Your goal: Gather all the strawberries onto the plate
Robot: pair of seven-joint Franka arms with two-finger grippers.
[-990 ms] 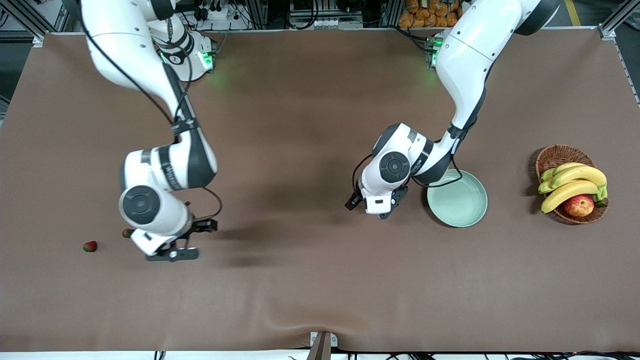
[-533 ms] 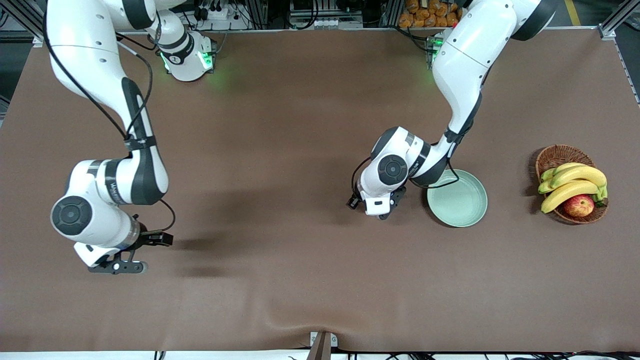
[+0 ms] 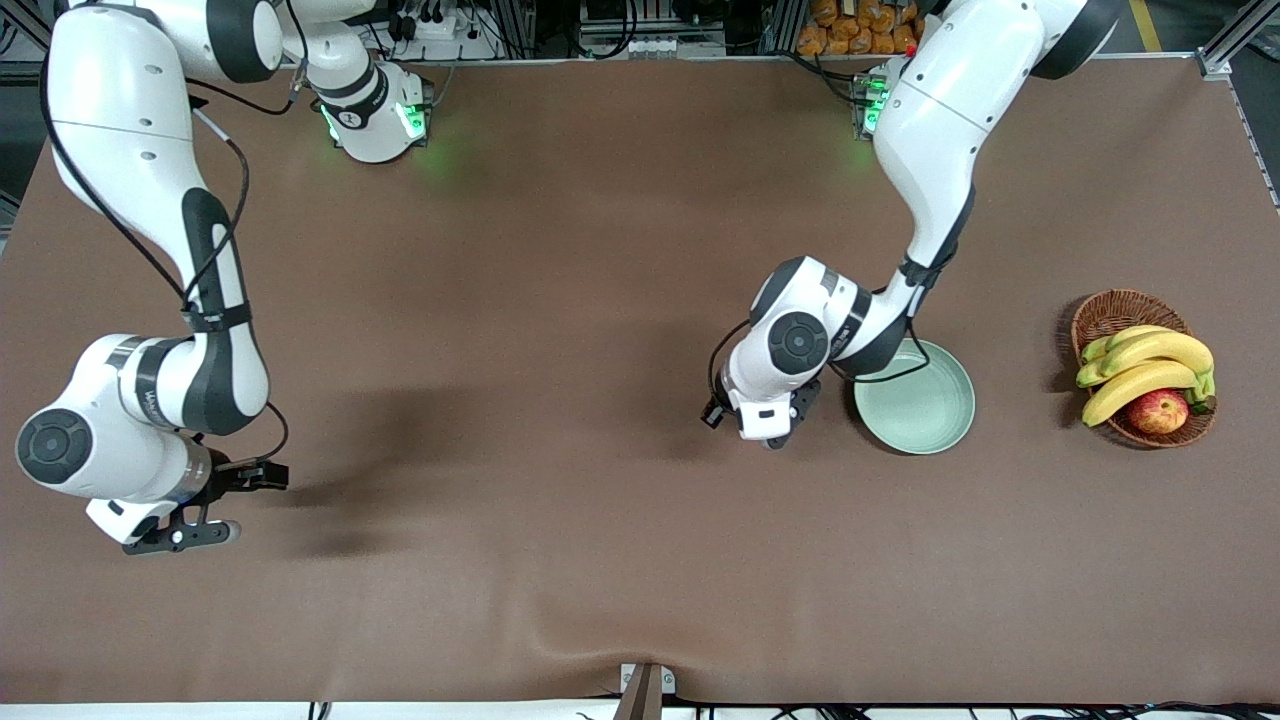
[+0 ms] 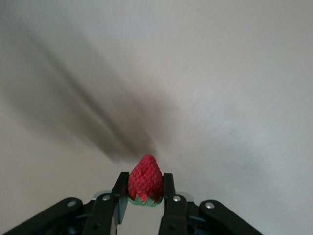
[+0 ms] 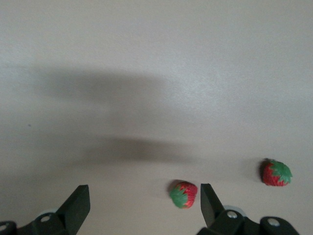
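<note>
Left gripper (image 4: pixel 145 196): clamped on strawberry (image 4: pixel 145 179), beside plate (image 3: pixel 915 402) for drop-off; right gripper (image 5: pixel 142 200): spread wide above two strawberries (image 5: pixel 184 194), ready to pick.

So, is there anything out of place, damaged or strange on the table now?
Nothing stands out. The left gripper holds one strawberry beside the empty plate. The open right gripper hovers over two intact strawberries on the cloth.

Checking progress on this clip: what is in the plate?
Nothing shows in the plate; its visible inside is bare. The left arm's wrist covers one edge. One strawberry is clamped in the left gripper; two others lie on the table under the right gripper.
</note>
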